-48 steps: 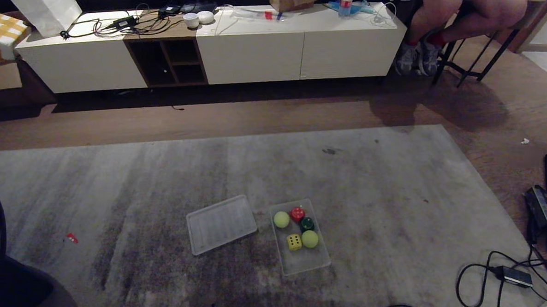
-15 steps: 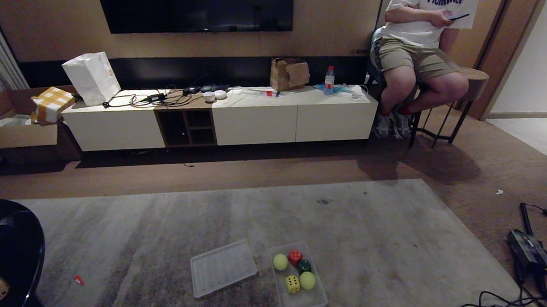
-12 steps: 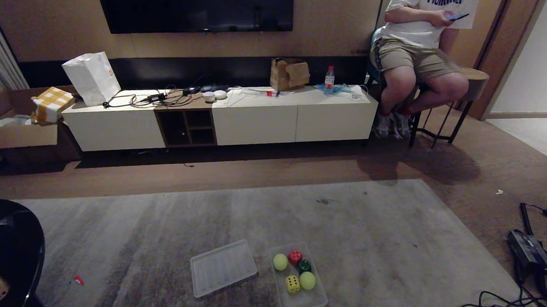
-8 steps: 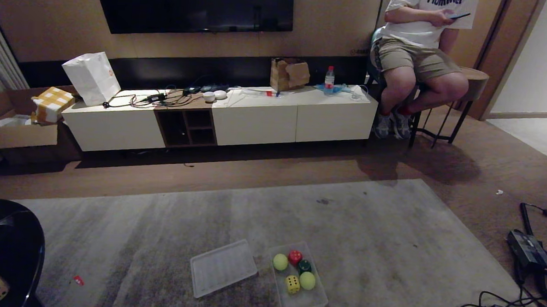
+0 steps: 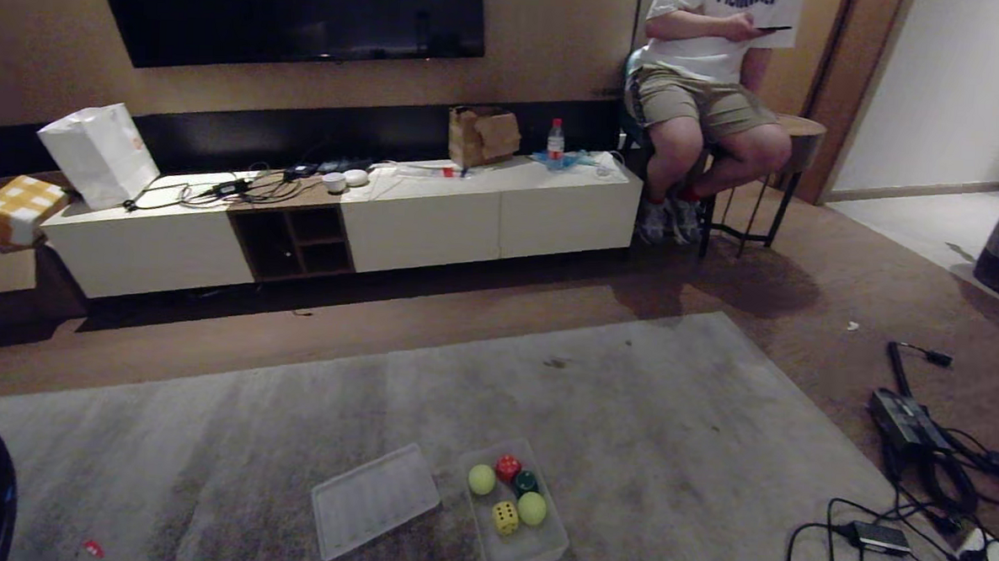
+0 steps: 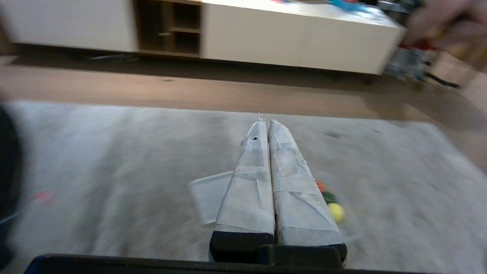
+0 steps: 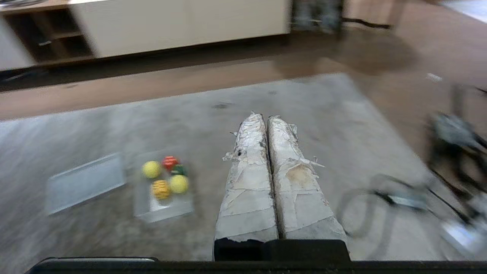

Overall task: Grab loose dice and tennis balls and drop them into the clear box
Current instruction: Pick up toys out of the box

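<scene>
Rug [image 5: 629,404] was our landmark – a grey one spread over the brown floor, with the clear box [image 5: 530,552] sitting on its near part. Inside the box we counted two tennis balls [image 5: 481,479], a red die [image 5: 507,467], a dark green die [image 5: 526,482] and a yellow die [image 5: 505,517], all packed close together toward the end of the box away from us. Flat on the rug just left of the box lay its lid [image 5: 374,501], tilted askew. We saw the left gripper [image 6: 265,123] held above the rug with its taped fingers pressed together on nothing, and the right gripper [image 7: 265,118] likewise above the rug, fingers together and empty, with the box off to its left. Beyond the rug's far edge stood a long white cabinet [image 5: 417,226] carrying a white bag [image 5: 100,153], a brown paper bag [image 5: 482,136] and a bottle [image 5: 555,141]. Past the rug's far right corner a person [image 5: 710,96] sat on a stool – and off its right edge black cables [image 5: 907,416] trailed on the floor.
</scene>
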